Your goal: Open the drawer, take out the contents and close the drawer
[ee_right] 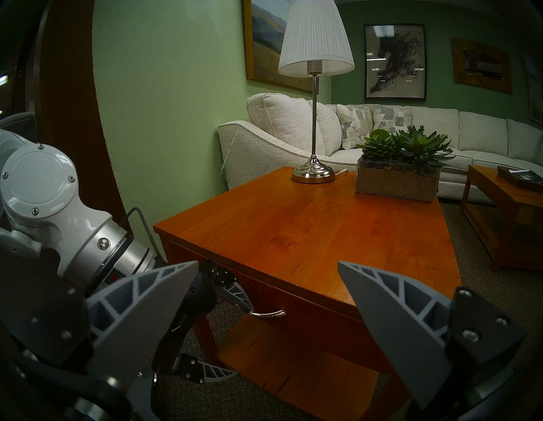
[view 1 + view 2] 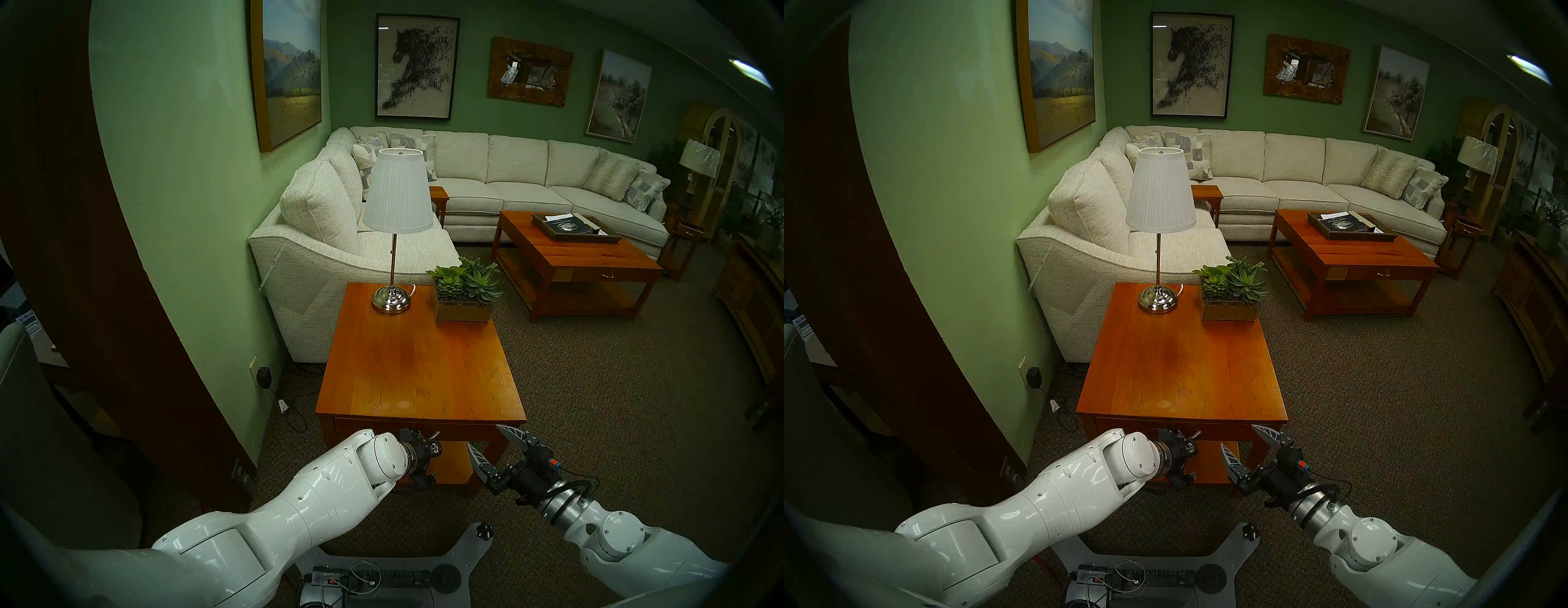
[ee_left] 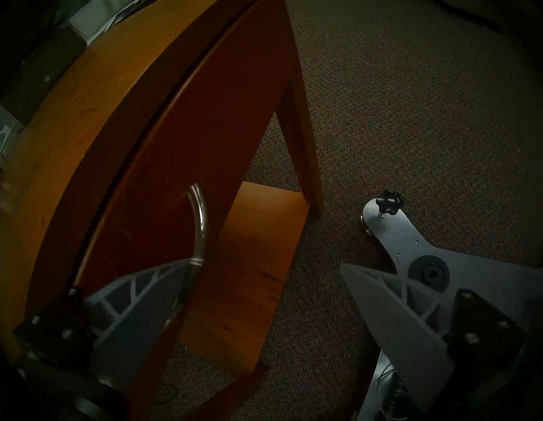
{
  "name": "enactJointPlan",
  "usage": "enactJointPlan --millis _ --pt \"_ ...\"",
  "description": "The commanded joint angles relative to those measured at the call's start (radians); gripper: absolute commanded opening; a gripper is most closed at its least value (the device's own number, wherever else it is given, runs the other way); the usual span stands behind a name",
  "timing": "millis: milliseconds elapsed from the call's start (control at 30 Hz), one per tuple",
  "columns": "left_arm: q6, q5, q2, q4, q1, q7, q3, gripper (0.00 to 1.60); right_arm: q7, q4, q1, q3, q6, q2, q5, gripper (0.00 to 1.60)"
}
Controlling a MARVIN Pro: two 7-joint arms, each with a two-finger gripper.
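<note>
The left tool (image 1: 235, 332) stands wide open and clamps nothing; its upper finger (image 3: 141, 297) is hooked behind the silver handle (image 3: 198, 226) of the drawer (image 1: 293, 297), its other finger below, over the carpet (image 3: 411, 117). The drawer front sits just under the bench (image 2: 424, 361) top; the drawer is still shut. Just beside, the right tool (image 2: 494, 452) hangs wide open and empty, off the bench's near corner. Farther off on the bench top stand a lamp (image 2: 396, 229) and a planter (image 2: 464, 293).
</note>
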Motion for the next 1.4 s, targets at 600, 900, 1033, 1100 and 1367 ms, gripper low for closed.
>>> enactJointPlan --millis 600,900,1033,1100,1367 --pt "-0.002 0.014 0.120 -0.257 0.132 -0.059 0.061 1.60 0.000 -0.022 0.009 0.009 -0.007 0.001 0.002 1.60" --pt "-0.011 0.011 0.179 -0.370 0.169 -0.079 0.072 1.60 0.000 -0.022 0.009 0.009 -0.008 0.001 0.002 1.60" --pt "0.029 0.004 0.207 -0.424 0.185 -0.099 0.065 1.60 -0.001 -0.022 0.009 0.009 -0.007 0.002 0.002 1.60" --pt "0.047 0.005 0.219 -0.447 0.194 -0.104 0.064 1.60 -0.001 -0.023 0.008 0.009 -0.007 0.002 0.002 1.60" --pt "0.127 0.002 0.259 -0.528 0.219 -0.151 0.068 1.60 -0.002 -0.024 0.007 0.010 -0.007 0.002 0.002 1.60"
